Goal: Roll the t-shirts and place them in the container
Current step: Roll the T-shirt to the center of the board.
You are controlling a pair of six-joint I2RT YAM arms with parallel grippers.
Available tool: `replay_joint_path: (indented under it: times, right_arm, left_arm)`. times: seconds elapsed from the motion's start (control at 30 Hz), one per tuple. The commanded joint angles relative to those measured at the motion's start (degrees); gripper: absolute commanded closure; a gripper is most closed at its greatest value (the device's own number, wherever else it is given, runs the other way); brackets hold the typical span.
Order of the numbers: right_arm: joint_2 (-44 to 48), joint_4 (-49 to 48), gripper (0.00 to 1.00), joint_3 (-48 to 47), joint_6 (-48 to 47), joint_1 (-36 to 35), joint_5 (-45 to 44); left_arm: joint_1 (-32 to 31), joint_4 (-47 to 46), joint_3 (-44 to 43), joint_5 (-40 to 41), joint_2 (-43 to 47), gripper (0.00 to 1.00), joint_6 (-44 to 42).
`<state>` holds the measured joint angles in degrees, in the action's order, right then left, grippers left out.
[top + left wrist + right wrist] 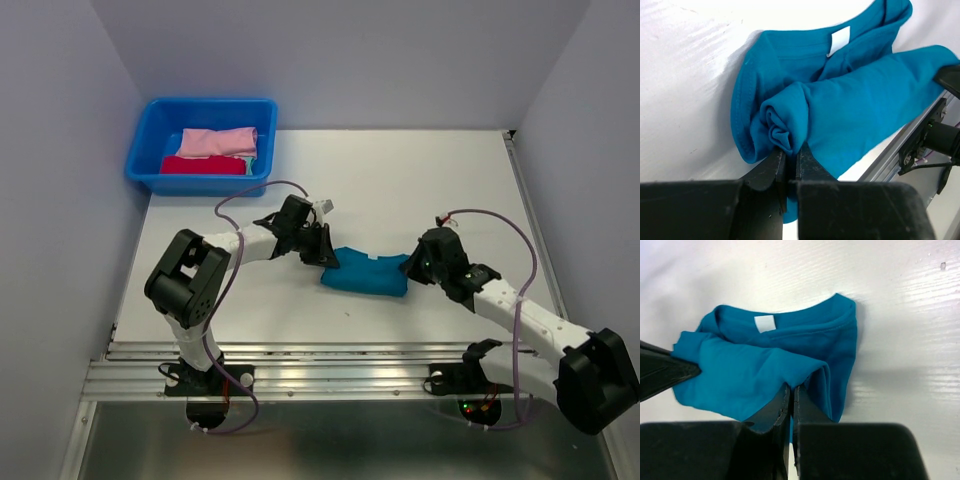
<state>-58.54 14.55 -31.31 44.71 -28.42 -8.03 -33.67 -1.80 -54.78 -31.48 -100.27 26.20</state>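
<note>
A teal-blue t-shirt (366, 273) lies partly rolled in the middle of the table, its white neck label (839, 39) facing up. My left gripper (325, 250) is shut on the shirt's left end, where the rolled cloth (785, 127) bunches between the fingers. My right gripper (412, 265) is shut on a fold at the shirt's right end (812, 371). Pink (220, 141) and red (203, 166) t-shirt bundles lie in the tub.
A bright-blue plastic tub (148, 140) stands at the table's back left corner. Grey walls close in the table on the left, back and right. An aluminium rail (330, 375) runs along the near edge by the arm bases.
</note>
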Motion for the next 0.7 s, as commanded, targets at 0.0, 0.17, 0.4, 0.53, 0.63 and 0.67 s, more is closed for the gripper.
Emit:
replay_joint_path:
  times: [0.0, 0.17, 0.4, 0.53, 0.63, 0.67]
  right_arm:
    - [-4.4, -4.2, 0.99, -1.8, -3.7, 0.3, -4.0]
    - [-11.1, -6.0, 0.99, -3.1, -5.6, 0.3, -8.8]
    - [-14.7, -8.1, 0.99, -0.9, -5.9, 1.4, -8.6]
    - [-13.0, -8.7, 0.73, -1.2, -6.3, 1.4, -6.6]
    - [-10.3, -7.3, 0.59, -3.4, -7.2, 1.4, -5.5]
    - [-9.6, -4.9, 0.55, -4.4, -7.2, 1.4, -5.3]
  left_arm:
    - [0.1, 1.5, -2.7, -1.9, 3.2, 1.0, -3.3]
    - [0.4, 0.8, -2.1, 0.3, 1.9, 1.0, -2.3]
    - [0.7, 1.4, -1.2, 3.0, 3.2, 1.0, -2.2]
    - [0.6, 7.8, -4.7, 3.5, 2.7, 0.72, -4.6]
    - [0.6, 10.4, -6.0, 9.1, 5.9, 0.5, -4.8]
    - [0.6, 11.5, -7.3, 10.2, 7.4, 0.42, -4.9]
